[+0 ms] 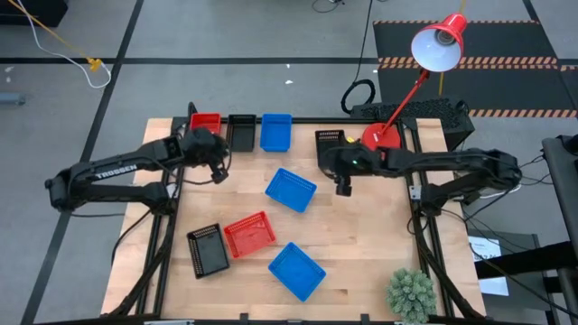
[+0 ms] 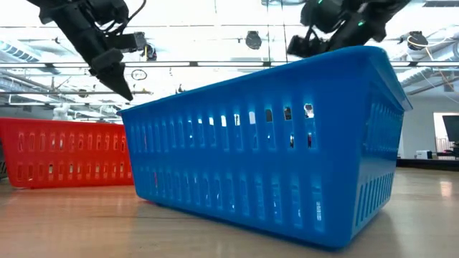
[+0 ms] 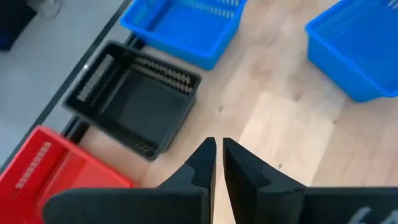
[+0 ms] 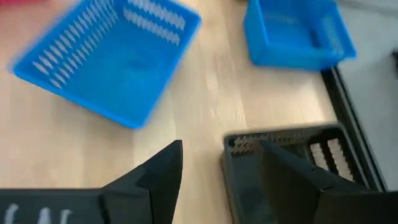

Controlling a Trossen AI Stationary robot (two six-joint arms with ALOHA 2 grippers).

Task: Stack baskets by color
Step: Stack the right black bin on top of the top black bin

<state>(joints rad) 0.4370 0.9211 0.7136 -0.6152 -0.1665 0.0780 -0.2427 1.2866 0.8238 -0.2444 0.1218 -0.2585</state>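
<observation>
Along the far edge stand a red basket (image 1: 206,122), a black basket (image 1: 241,132) and a blue basket (image 1: 275,131), with another black basket (image 1: 329,143) to their right. A blue basket (image 1: 291,190) lies mid-table. A red (image 1: 248,233), a black (image 1: 208,249) and a blue basket (image 1: 296,269) lie nearer. My left gripper (image 3: 219,163) hovers just on the near side of the far black basket (image 3: 134,102), its fingers a narrow slit apart and empty. My right gripper (image 4: 227,171) hangs open above the near left corner of the other black basket (image 4: 283,155).
A red lamp (image 1: 439,40) leans over the far right corner, its base (image 1: 379,137) on the table beside the right-hand black basket. A green plant (image 1: 411,293) stands at the near right corner. Bare wood (image 1: 361,235) lies between the middle baskets and the plant.
</observation>
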